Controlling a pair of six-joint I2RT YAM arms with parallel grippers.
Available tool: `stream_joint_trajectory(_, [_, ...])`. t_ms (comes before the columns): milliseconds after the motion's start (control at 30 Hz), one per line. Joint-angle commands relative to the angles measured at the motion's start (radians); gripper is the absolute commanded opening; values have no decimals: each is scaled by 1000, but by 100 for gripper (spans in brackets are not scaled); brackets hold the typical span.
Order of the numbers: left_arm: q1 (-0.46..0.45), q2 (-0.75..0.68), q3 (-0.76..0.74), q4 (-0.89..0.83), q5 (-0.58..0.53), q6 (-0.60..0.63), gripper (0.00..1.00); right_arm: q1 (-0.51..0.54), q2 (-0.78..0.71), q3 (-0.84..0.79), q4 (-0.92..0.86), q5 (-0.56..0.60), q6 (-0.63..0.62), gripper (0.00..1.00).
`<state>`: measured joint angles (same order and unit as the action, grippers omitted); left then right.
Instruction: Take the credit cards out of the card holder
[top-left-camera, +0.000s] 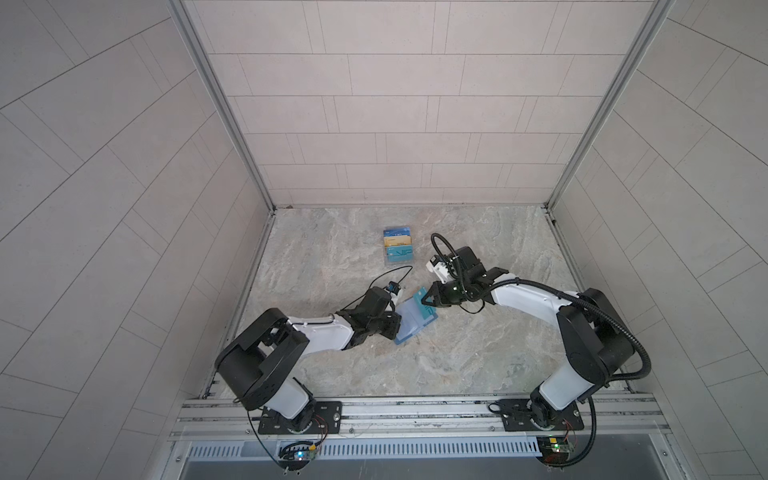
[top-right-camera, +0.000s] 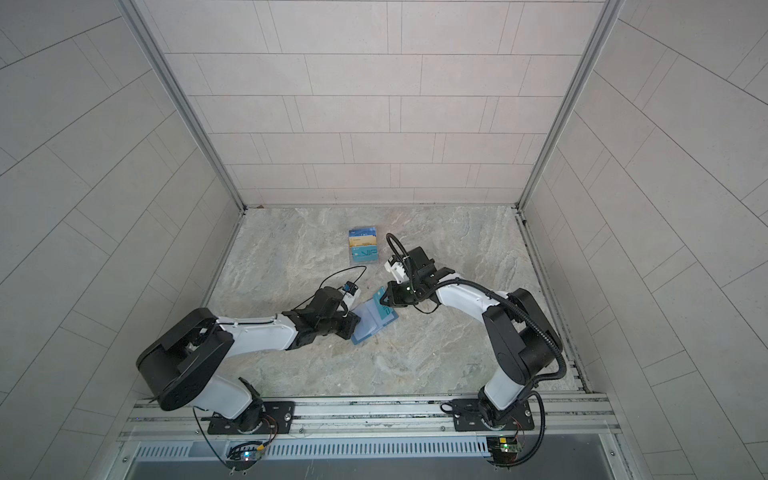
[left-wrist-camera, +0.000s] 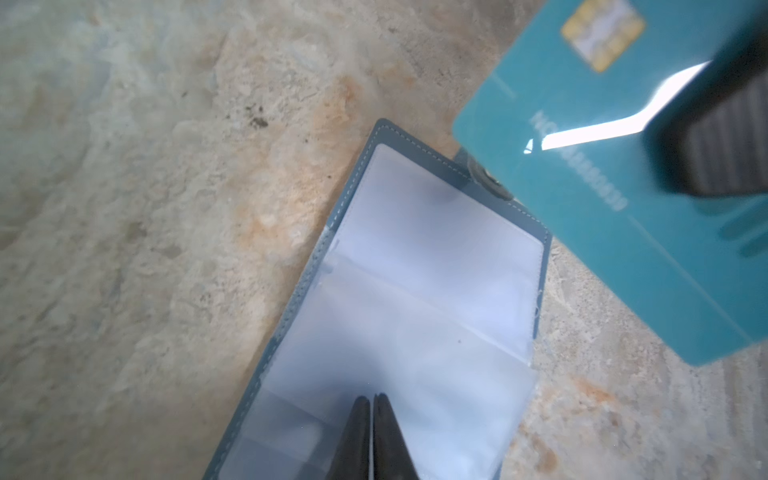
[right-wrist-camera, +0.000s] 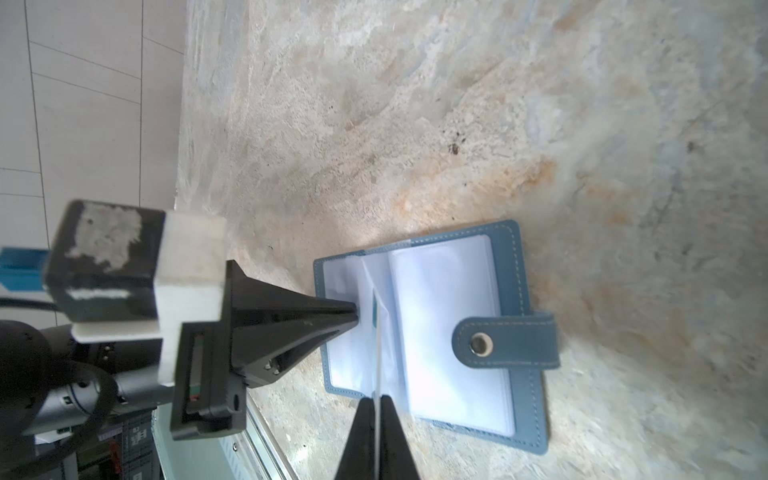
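- Open on the marbled stone counter (top-left-camera: 478, 357) lies the small teal-blue folding card holder (top-left-camera: 409, 325), pale clear sleeves up, snap tab bent back in over the page.
- The right tool (right-wrist-camera: 376, 400) is clamped tight on a thin teal plastic credit card (left-wrist-camera: 602, 232). The card hangs clear of the sleeves, above the holder's snap-tab side.
- The left tool (left-wrist-camera: 371, 402) sits on the holder's opposite page, jaws all but together. Whether they nip a sleeve, I cannot tell.
- The sleeves in view look empty to me, though the stacked pages could hide another card.
- To do this well, carry the card level and away from the holder with a firm pinch, since slick plastic can swivel. Leave the left tool's weight on so the holder doesn't trail along.
- Just beyond the holder, a clear tiered stand (top-left-camera: 398, 246) shows more cards, so mind it on the way.
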<state>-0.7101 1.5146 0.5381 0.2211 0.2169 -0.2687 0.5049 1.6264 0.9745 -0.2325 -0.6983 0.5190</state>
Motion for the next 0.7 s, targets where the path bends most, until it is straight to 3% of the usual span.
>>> stream_joint_trajectory(0, [-6,-75,-6,-106,-14,-5,17,2,-46,28,-110,12,-111,3])
stream_joint_trajectory(200, [-1,-220,8,-182,-31,14,34,2,-109,50,-195,8,-215,3])
stream_joint_trajectory(333, [21,-309,16,-227,13,31,41,2,-135,43,-181,-81,-240,3])
stream_joint_trajectory(567, [136,-482,2,-237,253,37,53,14,-144,39,-175,-193,-291,3])
stream_joint_trajectory(667, [184,-551,-23,-210,363,35,64,23,-154,45,-192,-246,-336,3])
